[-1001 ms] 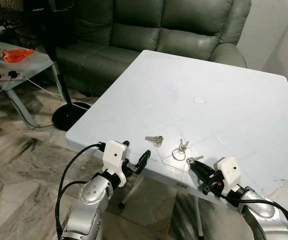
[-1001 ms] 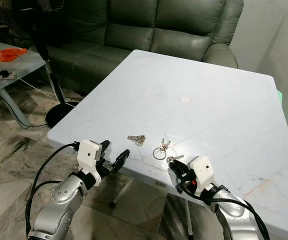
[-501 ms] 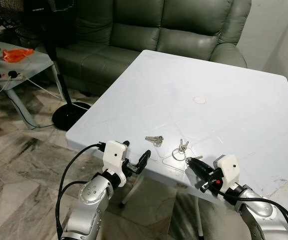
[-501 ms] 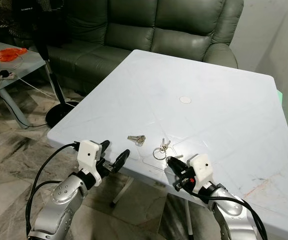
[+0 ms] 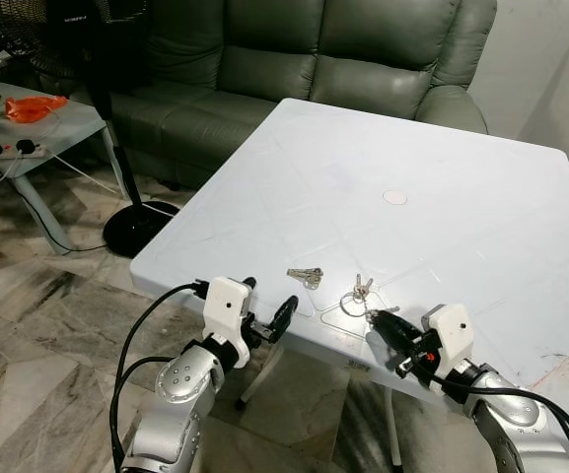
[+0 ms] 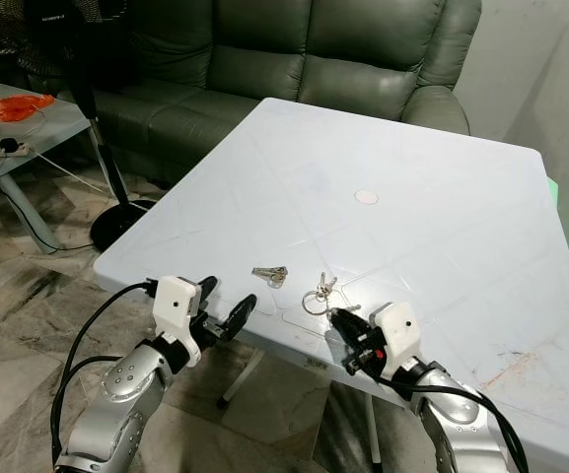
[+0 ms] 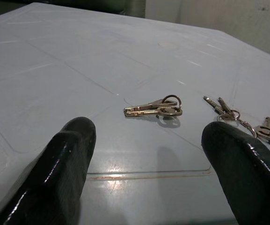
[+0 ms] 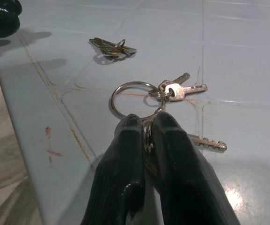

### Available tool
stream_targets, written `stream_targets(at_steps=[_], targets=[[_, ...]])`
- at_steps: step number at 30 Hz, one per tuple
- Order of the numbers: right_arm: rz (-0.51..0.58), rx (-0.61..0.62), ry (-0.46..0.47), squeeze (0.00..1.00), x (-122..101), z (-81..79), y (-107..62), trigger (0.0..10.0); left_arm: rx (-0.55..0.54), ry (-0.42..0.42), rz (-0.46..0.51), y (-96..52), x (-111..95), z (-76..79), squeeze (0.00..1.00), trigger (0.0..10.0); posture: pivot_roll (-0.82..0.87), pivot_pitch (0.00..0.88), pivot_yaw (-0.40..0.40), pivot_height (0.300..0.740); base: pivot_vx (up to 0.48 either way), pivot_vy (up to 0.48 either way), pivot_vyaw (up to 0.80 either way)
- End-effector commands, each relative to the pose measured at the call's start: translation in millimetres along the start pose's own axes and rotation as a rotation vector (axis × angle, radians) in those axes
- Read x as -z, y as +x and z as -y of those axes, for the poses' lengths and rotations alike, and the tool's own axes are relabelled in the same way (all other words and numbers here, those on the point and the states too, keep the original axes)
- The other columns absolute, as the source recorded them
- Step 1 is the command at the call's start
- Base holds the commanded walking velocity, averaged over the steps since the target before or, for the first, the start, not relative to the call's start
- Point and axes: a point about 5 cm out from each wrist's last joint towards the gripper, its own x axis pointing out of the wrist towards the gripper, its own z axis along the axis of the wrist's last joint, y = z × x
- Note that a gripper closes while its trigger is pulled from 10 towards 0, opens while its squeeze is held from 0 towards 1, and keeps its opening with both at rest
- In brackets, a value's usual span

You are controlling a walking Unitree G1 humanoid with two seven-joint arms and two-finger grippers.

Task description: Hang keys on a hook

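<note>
Keys lie in two bunches close to the near edge of the pale blue tabletop (image 5: 442, 148), leaving the wide surface behind them bare up to a small white disc (image 5: 394, 197) toward the middle. The right tool (image 5: 375, 321) reaches over the near edge with its fingers pressed together, pinching the large ring of the nearer key bunch (image 8: 165, 91), whose keys fan out flat on the surface just inside the edge. The second key bunch (image 7: 156, 108) rests apart from it, further toward the near left corner and untouched. The left tool (image 5: 286, 313) hovers just off the near edge by that corner, its fingers (image 7: 67, 154) spread wide with the second bunch framed between them. Marble floor (image 5: 37, 335) lies open below, and a green sofa (image 5: 294, 59) stands past the far edge.
</note>
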Motion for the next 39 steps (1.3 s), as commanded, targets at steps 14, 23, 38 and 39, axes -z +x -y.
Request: stream_targets(at_steps=[14, 23, 38, 39], targets=[[-0.009, -0.004, -0.016, 0.00, -2.3, -0.3, 2.7, 10.0, -0.016, -0.002, 0.009, 1.4, -3.6, -2.2, 0.00, 10.0, 0.00, 0.000, -0.037, 0.740, 0.000, 0.000, 0.00], [-0.020, -0.005, -0.016, 0.00, 1.0, -3.0, 3.3, 10.0, -0.016, -0.003, 0.011, 1.9, -4.3, -2.9, 0.00, 10.0, 0.00, 0.000, -0.034, 0.740, 0.000, 0.000, 0.00], [-0.020, 0.015, -0.030, 0.00, 2.9, -1.3, 3.1, 7.6, -0.017, -0.004, 0.015, 2.9, -5.4, -2.8, 0.00, 10.0, 0.00, 0.000, -0.034, 0.740, 0.000, 0.000, 0.00], [-0.024, 0.019, -0.033, 0.00, 3.4, -0.9, 2.9, 5.6, -0.017, -0.003, 0.015, 2.9, -5.4, -3.0, 0.00, 10.0, 0.00, 0.000, -0.034, 0.740, 0.000, 0.000, 0.00]])
